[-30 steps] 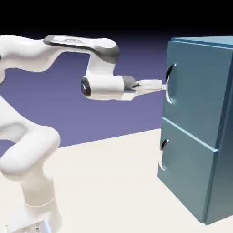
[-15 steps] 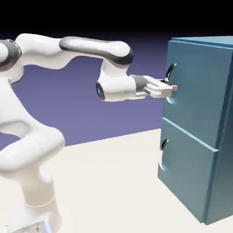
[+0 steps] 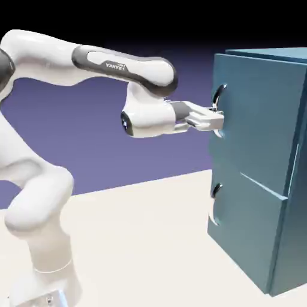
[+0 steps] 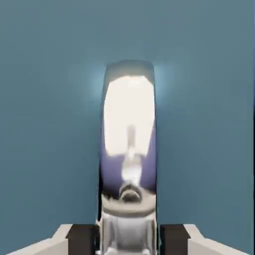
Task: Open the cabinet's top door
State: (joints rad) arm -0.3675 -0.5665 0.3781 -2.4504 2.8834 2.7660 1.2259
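While the fingers (image 4: 79,238) sit closed on either side of the top door's handle (image 4: 129,144), gripping it, the door (image 3: 258,120) stands slightly ajar on the cabinet (image 3: 282,210) at right; the handle's long axis is vertical, so the pull runs leftward.

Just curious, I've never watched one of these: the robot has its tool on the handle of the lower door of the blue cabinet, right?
Not quite. The tool is on the handle of the top door of the cabinet, not the lower door, as the exterior view shows; that door's handle is untouched.
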